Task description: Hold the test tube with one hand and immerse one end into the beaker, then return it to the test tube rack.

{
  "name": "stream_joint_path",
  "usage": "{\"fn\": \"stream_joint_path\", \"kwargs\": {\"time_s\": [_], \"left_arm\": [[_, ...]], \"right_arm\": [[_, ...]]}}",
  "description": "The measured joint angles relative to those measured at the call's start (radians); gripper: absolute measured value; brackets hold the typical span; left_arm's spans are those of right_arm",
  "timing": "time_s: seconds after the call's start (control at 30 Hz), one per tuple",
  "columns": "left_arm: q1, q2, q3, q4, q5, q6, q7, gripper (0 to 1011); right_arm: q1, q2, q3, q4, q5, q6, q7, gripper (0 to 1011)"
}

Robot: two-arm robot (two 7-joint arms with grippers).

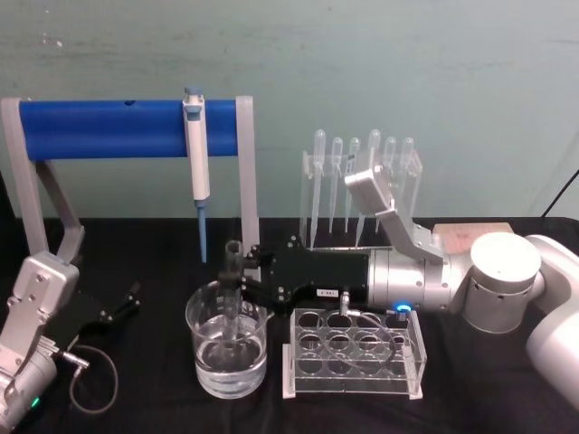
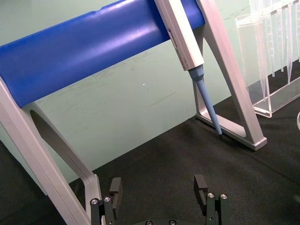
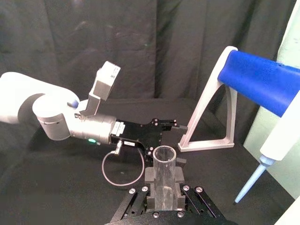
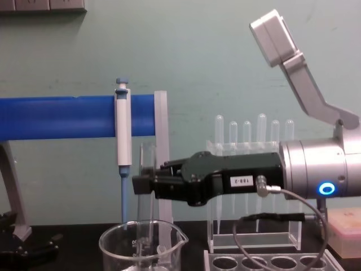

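The test tube (image 1: pixel 234 258) stands upright, and my right gripper (image 1: pixel 237 285) is shut on its upper part from the right. Its lower end reaches down inside the beaker (image 1: pixel 204 353), a wide clear glass holding clear liquid at the front centre. In the chest view the tube (image 4: pixel 148 161) runs from the gripper (image 4: pixel 142 185) down into the beaker (image 4: pixel 113 248). The right wrist view looks down on the tube's open rim (image 3: pixel 164 154) between the fingers (image 3: pixel 150 176). My left gripper (image 1: pixel 127 303) rests at the left, open (image 2: pixel 158 190) with nothing between its fingers.
A blue bar stand (image 1: pixel 109 128) with a hanging pipettor (image 1: pixel 196 154) rises just behind the beaker. A clear rack with round holes (image 1: pixel 353 353) sits right of the beaker, under my right wrist. A pipette rack (image 1: pixel 362 190) stands behind. A cable loop (image 1: pixel 90 380) lies front left.
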State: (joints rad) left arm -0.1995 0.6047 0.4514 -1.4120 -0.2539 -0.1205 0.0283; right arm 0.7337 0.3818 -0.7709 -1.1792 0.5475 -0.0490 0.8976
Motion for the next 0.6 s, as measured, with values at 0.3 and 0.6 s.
{"fn": "stream_joint_path", "kwargs": {"time_s": [0.3, 0.6], "left_arm": [[0.0, 0.0, 0.0, 0.0, 0.0, 0.0, 0.0, 1000], [0.0, 0.0, 0.0, 0.0, 0.0, 0.0, 0.0, 1000]], "right_arm": [[-0.013, -0.003, 0.002, 0.009, -0.032, -0.028, 0.004, 239], [-0.026, -0.003, 0.01, 0.012, -0.048, -0.035, 0.005, 239]]}}
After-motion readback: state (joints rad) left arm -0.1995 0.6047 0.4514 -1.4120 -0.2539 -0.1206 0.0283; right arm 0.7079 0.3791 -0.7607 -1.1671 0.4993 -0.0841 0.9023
